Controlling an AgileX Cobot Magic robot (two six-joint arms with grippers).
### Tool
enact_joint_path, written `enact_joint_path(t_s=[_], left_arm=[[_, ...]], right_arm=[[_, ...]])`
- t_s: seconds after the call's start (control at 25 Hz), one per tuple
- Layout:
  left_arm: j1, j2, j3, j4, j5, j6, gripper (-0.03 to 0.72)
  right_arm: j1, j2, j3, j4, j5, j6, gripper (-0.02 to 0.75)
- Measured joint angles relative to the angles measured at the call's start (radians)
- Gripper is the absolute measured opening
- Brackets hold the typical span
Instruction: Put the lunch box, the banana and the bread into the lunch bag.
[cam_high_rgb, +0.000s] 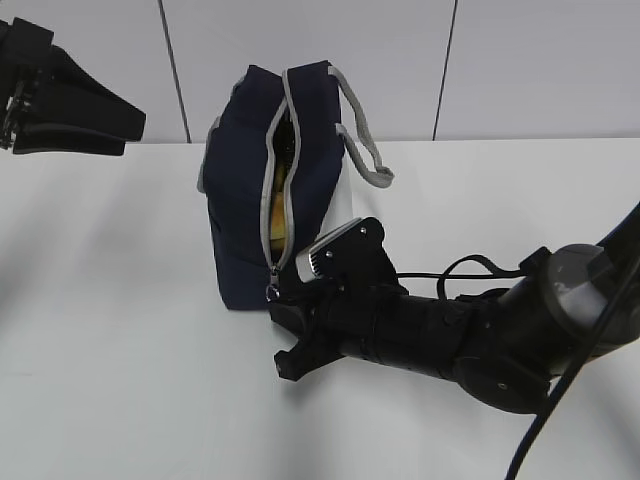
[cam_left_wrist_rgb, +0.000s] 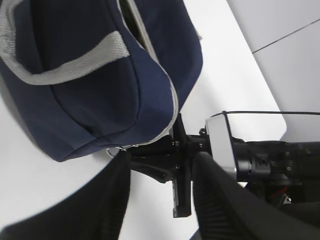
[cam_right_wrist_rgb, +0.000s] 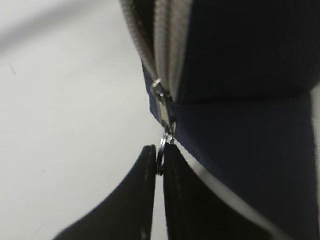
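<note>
The lunch bag (cam_high_rgb: 245, 190) stands on the white table (cam_high_rgb: 120, 380), left of centre and toward the far side, its grey zipper band (cam_high_rgb: 275, 170) facing the camera and parted along most of its height. Something yellow shows through the gap. The right gripper (cam_right_wrist_rgb: 159, 165) sits at the near bottom corner of the bag, fingers pressed together on the small metal ring (cam_right_wrist_rgb: 164, 145) hanging from the zipper pull (cam_right_wrist_rgb: 163, 107). The left gripper (cam_high_rgb: 12, 100) hovers at the far left, well apart from the bag, its jaws parted and holding nothing.
</note>
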Motion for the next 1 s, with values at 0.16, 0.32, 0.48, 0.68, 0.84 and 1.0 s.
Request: enact_joint_path(t_s=[0.16,0.32,0.48,0.68,0.84,1.0], left_arm=[[0.000,0.000,0.000,-0.007,0.020,0.000,0.308],[0.000,0.000,0.000,-0.007,0.020,0.000,0.308],[0.000,0.000,0.000,-0.004,0.020,0.000,0.308],[0.000,0.000,0.000,-0.004,0.019,0.000,0.308],[0.000,0.000,0.000,-0.004,0.016,0.000,0.308],[0.000,0.000,0.000,-0.004,0.016,0.000,0.308]], right_arm=[[0.000,0.002,0.000,0.000,-0.002,0.000,0.029],[0.000,0.016,0.000,0.000,-0.011,0.000,0.036],[0.000,0.016,0.000,0.000,-0.018,0.000,0.041],[0.000,0.016,-0.002,0.011,-0.027,-0.002,0.043],[0.000,0.016,-0.003,0.040,-0.031,-0.002,0.048],[0.000,0.016,-0.003,0.043,-0.033,-0.002,0.048]])
